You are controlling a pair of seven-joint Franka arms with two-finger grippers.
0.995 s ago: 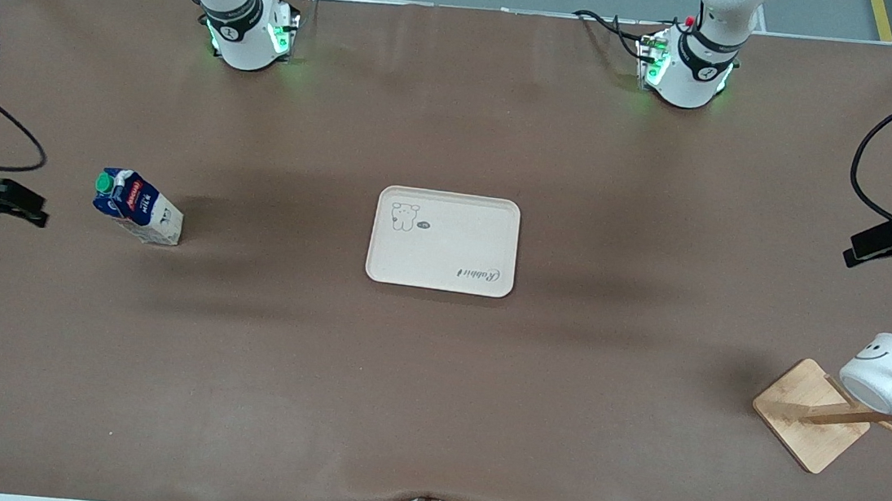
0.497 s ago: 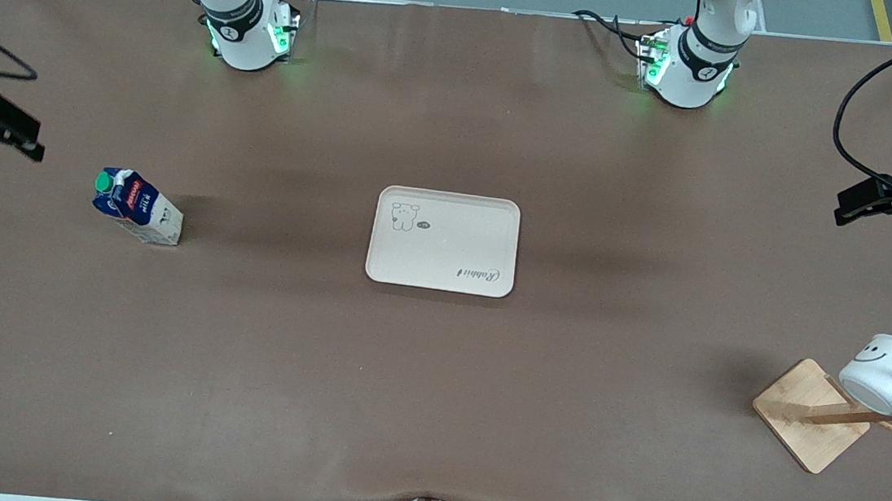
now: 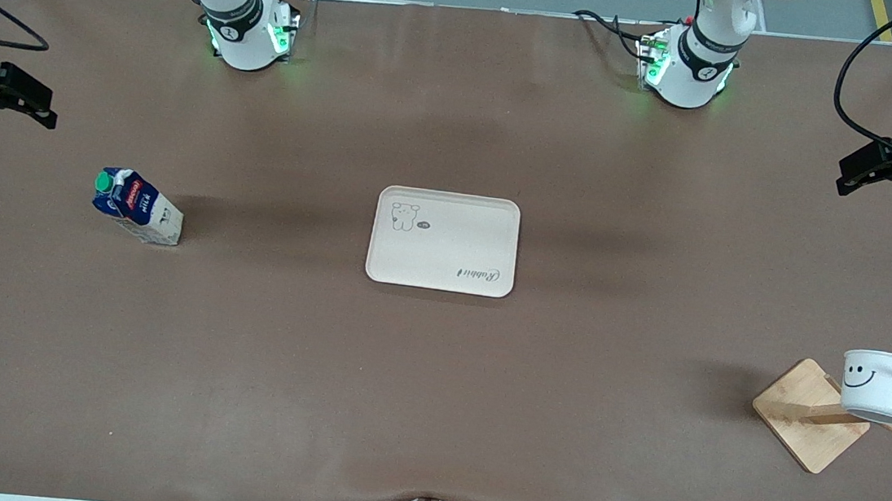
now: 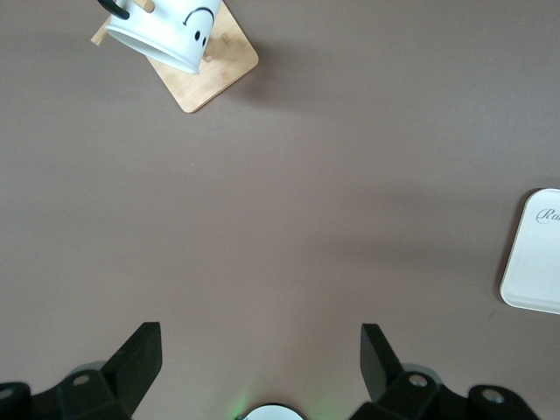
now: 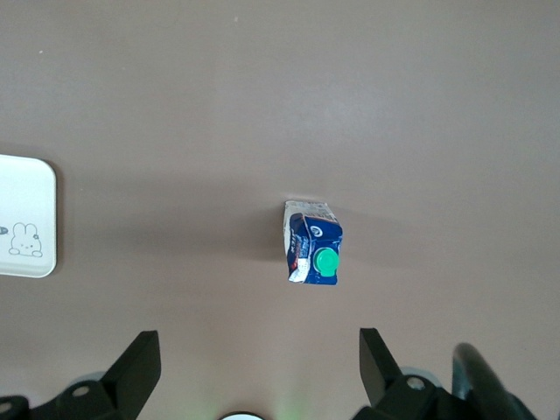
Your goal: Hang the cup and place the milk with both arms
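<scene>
The cup (image 3: 881, 386), white with a black smiley and black handle, hangs by its handle on a peg of the wooden rack (image 3: 809, 414) at the left arm's end of the table. It also shows in the left wrist view (image 4: 164, 31). The milk (image 3: 136, 207) stands on the table toward the right arm's end and shows from above in the right wrist view (image 5: 312, 243). My left gripper (image 3: 871, 167) is open and empty, up in the air over bare table (image 4: 261, 354). My right gripper (image 3: 9, 95) is open and empty over bare table beside the milk (image 5: 258, 359).
A cream tray (image 3: 444, 240) with a rabbit drawing lies at the table's middle, with nothing on it; its edge shows in both wrist views (image 4: 535, 254) (image 5: 26, 216). The arm bases (image 3: 248, 31) (image 3: 686, 71) stand along the table's edge farthest from the front camera.
The cup has swung from tilted to upright on its peg. Both grippers, open, have moved away from the cup and the milk toward the bases' side of the table.
</scene>
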